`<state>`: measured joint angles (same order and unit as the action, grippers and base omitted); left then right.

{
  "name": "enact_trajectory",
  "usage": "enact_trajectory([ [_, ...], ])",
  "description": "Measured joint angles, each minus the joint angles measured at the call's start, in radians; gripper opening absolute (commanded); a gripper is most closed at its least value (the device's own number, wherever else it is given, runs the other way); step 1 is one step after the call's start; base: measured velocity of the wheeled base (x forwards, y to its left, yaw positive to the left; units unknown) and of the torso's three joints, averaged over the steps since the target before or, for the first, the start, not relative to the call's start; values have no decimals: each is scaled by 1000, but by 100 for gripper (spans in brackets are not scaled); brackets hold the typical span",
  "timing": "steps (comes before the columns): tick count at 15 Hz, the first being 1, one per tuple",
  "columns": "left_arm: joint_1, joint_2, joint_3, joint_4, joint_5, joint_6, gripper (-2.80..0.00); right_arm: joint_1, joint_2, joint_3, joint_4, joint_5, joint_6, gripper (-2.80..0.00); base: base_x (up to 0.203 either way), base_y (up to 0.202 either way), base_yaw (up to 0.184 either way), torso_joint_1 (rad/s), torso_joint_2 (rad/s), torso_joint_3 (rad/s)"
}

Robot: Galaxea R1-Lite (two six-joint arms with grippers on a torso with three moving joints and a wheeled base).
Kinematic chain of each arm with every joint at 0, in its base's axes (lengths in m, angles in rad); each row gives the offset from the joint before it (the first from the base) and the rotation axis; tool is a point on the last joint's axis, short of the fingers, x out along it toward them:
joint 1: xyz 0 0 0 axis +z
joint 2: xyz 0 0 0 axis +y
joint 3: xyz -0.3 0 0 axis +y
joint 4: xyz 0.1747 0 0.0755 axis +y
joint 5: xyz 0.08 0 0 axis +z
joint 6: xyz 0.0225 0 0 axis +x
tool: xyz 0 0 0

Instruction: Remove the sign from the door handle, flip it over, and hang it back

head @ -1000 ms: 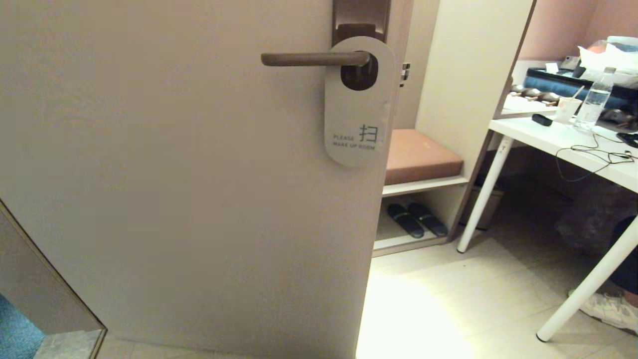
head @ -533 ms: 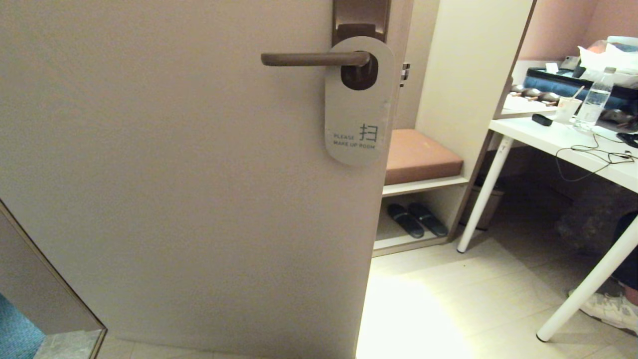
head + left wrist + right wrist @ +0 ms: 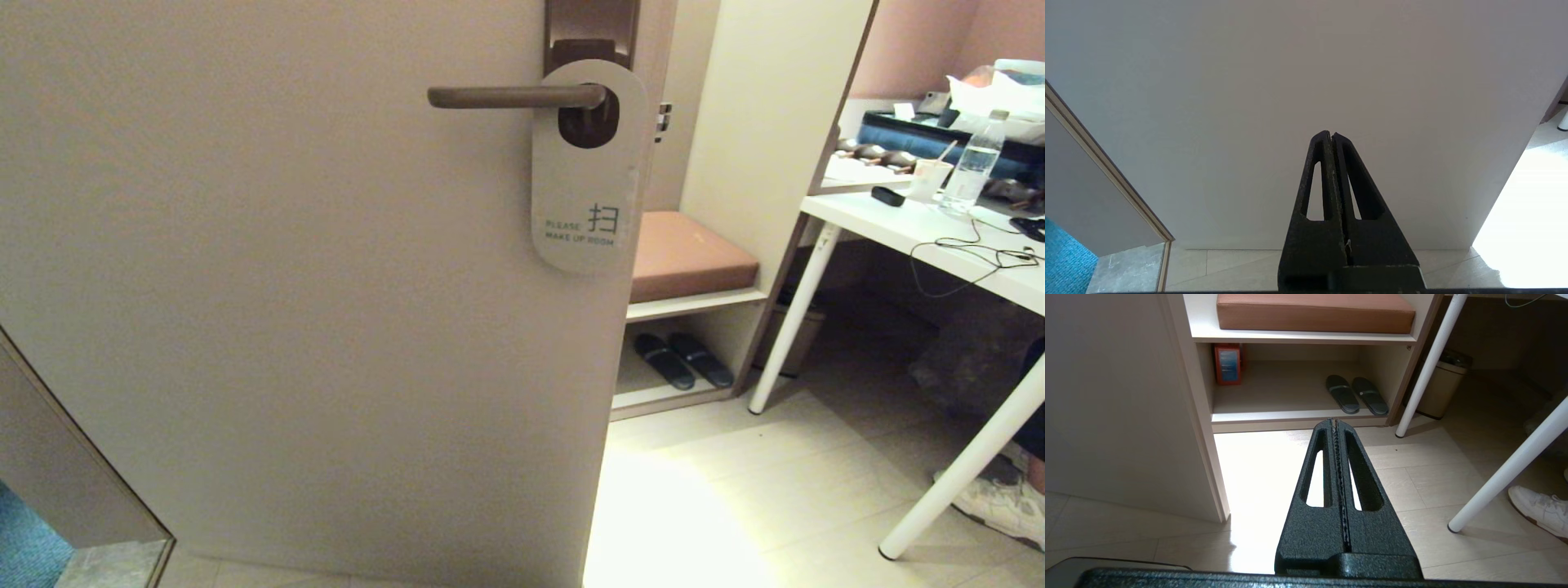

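Note:
The sign hangs by its round hole on the door handle, off-white "PLEASE MAKE UP ROOM" face outward, upright against the door. The handle is a dark-brown lever on a tall brown backplate. Neither arm shows in the head view. My left gripper is shut and empty, low down, pointing at the bare door face. My right gripper is shut and empty, low over the floor, pointing toward the shelf unit past the door's edge.
The door fills the left. To its right stands a shelf unit with a brown cushion and dark slippers. A white table with a bottle and cables stands at the right, a white shoe by its leg.
The sign, handle and door have not moved. Only the person's leg at the far right edge has shifted slightly.

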<state>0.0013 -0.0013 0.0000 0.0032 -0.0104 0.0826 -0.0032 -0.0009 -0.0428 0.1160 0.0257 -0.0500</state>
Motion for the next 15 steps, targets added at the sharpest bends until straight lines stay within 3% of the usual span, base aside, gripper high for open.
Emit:
enact_trajectory([
  [15,0,0,0,0,0,0,-280,0,0,0,0,0,0,-280,0,0,0,0,0,0],
])
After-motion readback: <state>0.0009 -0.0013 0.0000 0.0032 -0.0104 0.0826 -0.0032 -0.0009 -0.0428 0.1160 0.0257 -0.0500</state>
